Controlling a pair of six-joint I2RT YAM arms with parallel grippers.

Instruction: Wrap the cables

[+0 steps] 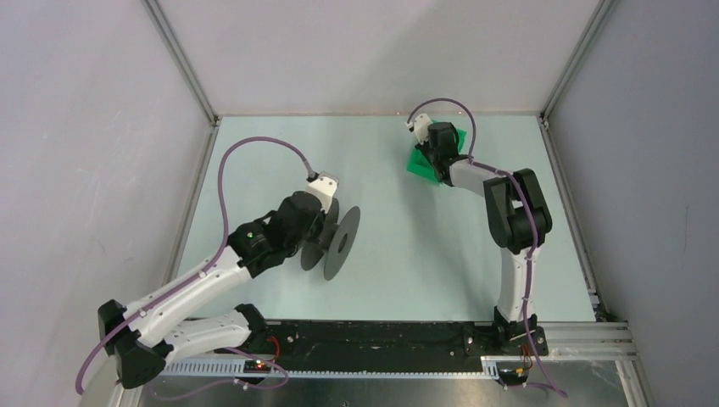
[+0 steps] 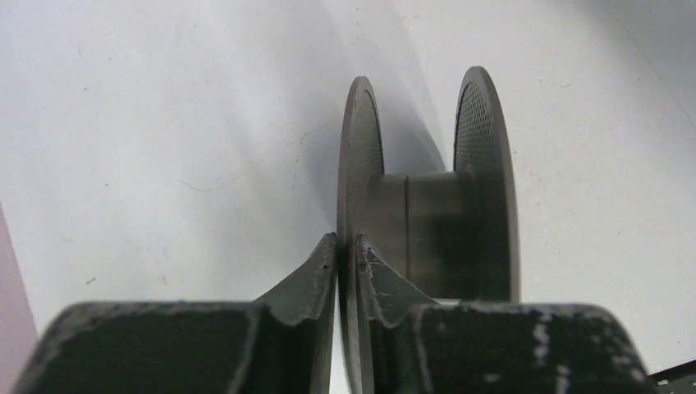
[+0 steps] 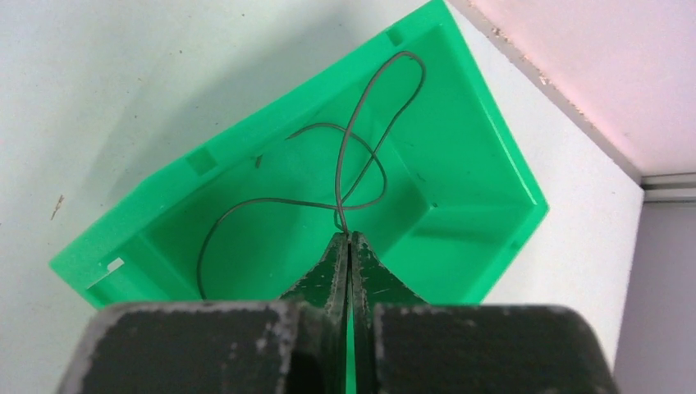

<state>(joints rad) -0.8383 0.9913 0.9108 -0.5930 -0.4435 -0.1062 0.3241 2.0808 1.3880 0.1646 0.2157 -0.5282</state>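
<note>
While left claw (image 2: 345, 246) is clamping black reel (image 2: 431, 217) by one flange, right claw (image 3: 350, 240) is pinching thin wire (image 3: 339, 176), inside green bin (image 3: 492, 193).

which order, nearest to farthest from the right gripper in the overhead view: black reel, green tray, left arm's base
1. green tray: directly under the right gripper, which pinches the wire; far right.
2. black reel: mid-table, left of it, clamped by the left gripper.
3. left arm's base: near-left corner.
</note>
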